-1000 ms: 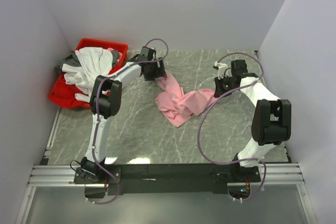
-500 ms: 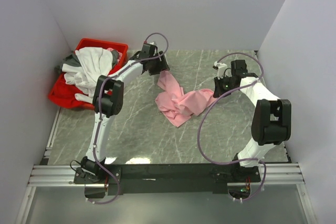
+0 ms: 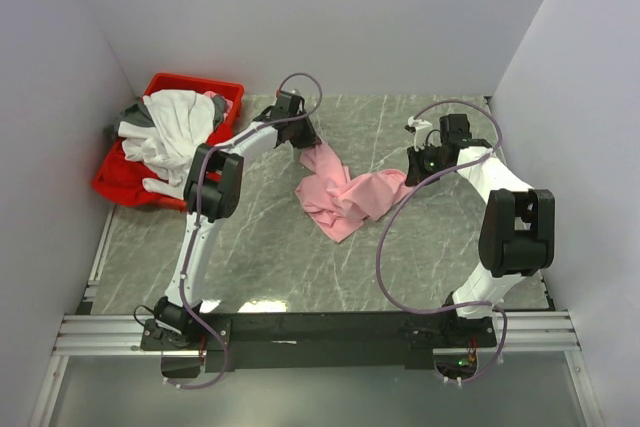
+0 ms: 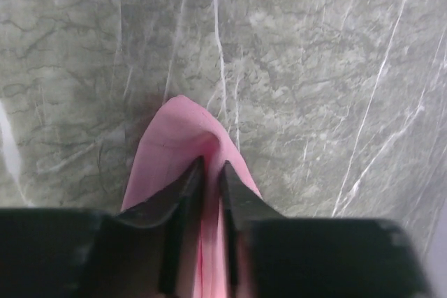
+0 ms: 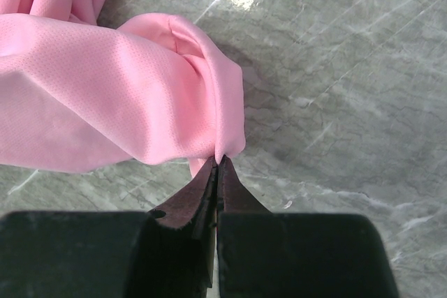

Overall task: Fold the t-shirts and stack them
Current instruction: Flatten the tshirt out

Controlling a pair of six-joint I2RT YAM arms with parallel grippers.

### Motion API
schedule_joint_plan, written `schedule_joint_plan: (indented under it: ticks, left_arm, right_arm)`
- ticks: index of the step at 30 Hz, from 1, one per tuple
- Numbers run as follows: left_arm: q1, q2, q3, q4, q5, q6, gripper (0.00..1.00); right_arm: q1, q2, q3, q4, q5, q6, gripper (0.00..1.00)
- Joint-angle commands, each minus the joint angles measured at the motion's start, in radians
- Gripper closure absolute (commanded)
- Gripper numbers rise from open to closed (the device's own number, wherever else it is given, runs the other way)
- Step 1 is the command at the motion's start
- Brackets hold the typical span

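Slippage is looking like the main hazard. Nearest the arm bases, the pink t-shirt [image 3: 345,197] is lying crumpled on the middle of the table [image 3: 300,257], its bulk bunching in twisted folds rather than lying flat.

At about 2 o'clock from that heap, the right gripper [image 5: 218,162] is pinching the shirt with its jaws pressed together. Only a thin tip of folded hem is sitting between the very ends of the fingers. Any sideways pull is likely to be tugging that sliver free, letting the corner drop.

Farther off, at about 11 o'clock from the heap, the left gripper [image 4: 211,169] is straddling a raised ridge of pink cloth. Its jaws are standing nearly together with the ridge between them, so it appears to be pinching a fold, not a single edge. If it is catching two layers, lifting may be raising a doubled lump, and the shirt will not be spreading open for folding.

Both arms drawing apart while the middle is twisted could be dragging the cloth across the table instead of flattening it.

Farthest, at 10 o'clock, the red bin [image 3: 190,87] is holding white t-shirts [image 3: 175,122] and a grey t-shirt [image 3: 127,112] spilling over its rim, and the left arm swinging back could be snagging them.
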Motion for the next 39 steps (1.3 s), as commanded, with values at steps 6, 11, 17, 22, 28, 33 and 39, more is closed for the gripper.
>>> schedule_joint_plan:
  ticks: [6, 11, 17, 22, 28, 33, 39]
  left_arm:
    - [0.001, -0.121, -0.076, 0.121, -0.013, 0.001, 1.0]
    - [0.013, -0.351, -0.196, 0.166, -0.088, 0.061, 1.0]
    - [0.041, -0.677, -0.351, 0.195, -0.166, 0.119, 1.0]
    - [0.047, -0.921, -0.423, 0.201, -0.229, 0.159, 1.0]
    - [0.048, -1.123, -0.415, 0.198, -0.353, 0.239, 1.0]
    - [0.048, -1.226, -0.388, 0.197, -0.471, 0.316, 1.0]
    - [0.048, -1.304, -0.386, 0.227, -0.443, 0.327, 1.0]
  right_arm:
    - [0.001, -0.068, 0.011, 0.005, 0.003, -0.021, 1.0]
    - [0.002, -0.195, 0.078, -0.089, 0.055, -0.067, 1.0]
    - [0.001, -0.372, 0.239, -0.19, 0.138, -0.14, 1.0]
    - [-0.024, -0.463, 0.388, -0.239, 0.167, -0.151, 1.0]
    - [-0.035, -0.545, 0.511, -0.143, 0.276, -0.127, 1.0]
    - [-0.068, -0.559, 0.61, -0.07, 0.361, -0.097, 1.0]
    - [-0.081, -0.602, 0.638, -0.012, 0.35, -0.067, 1.0]
